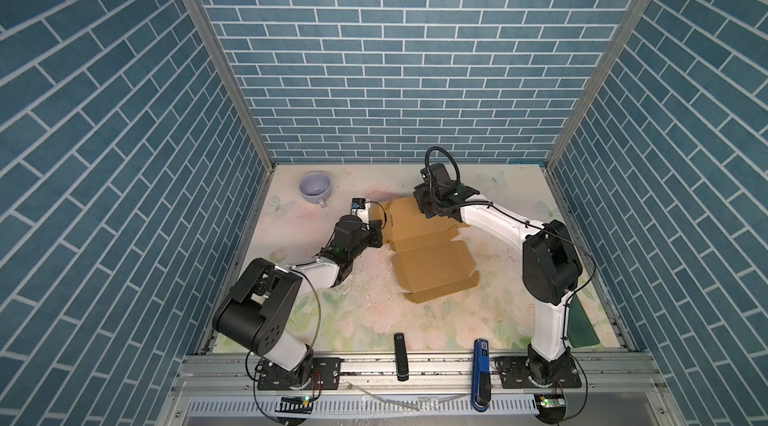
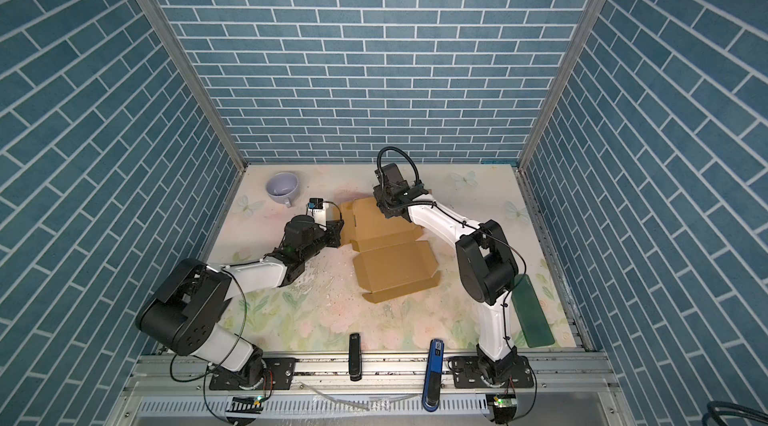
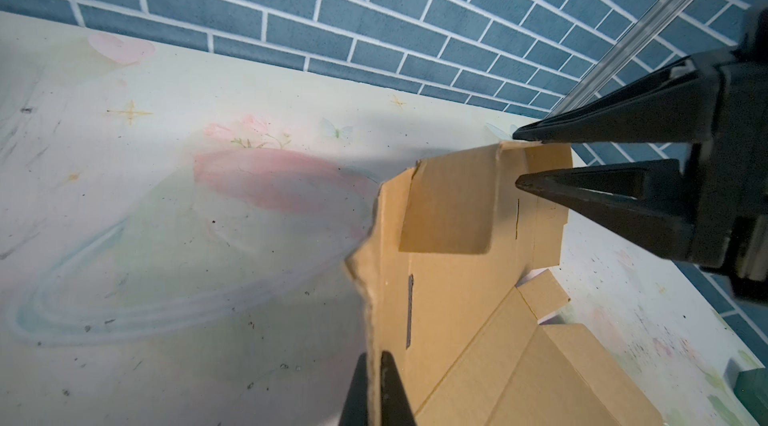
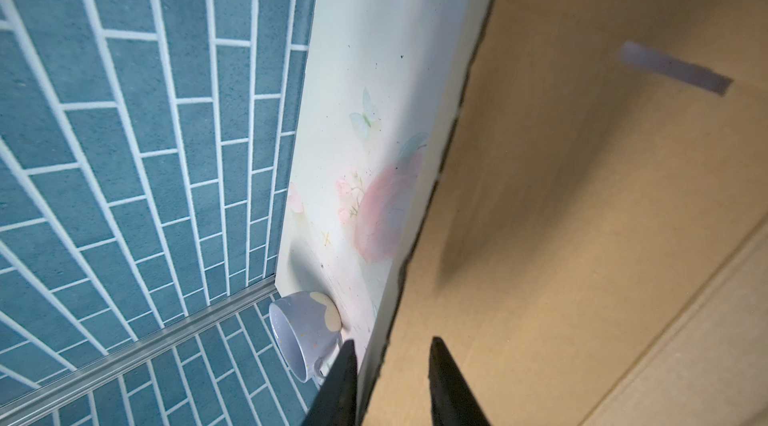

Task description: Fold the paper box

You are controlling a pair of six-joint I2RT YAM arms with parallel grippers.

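The paper box lies opened out in the middle of the table, a tan cardboard sheet with creases, slits and flaps. Its left side panel is lifted off the table. My left gripper is shut on that panel's raw edge, one finger on each face. My right gripper is at the box's far edge. Its fingers stand apart on either side of the raised cardboard edge, with a gap showing on both sides. In both top views the right wrist hides those fingertips.
A lilac cup stands at the back left near the wall. A dark green flat block lies by the right arm's base. A black device and a blue one rest on the front rail.
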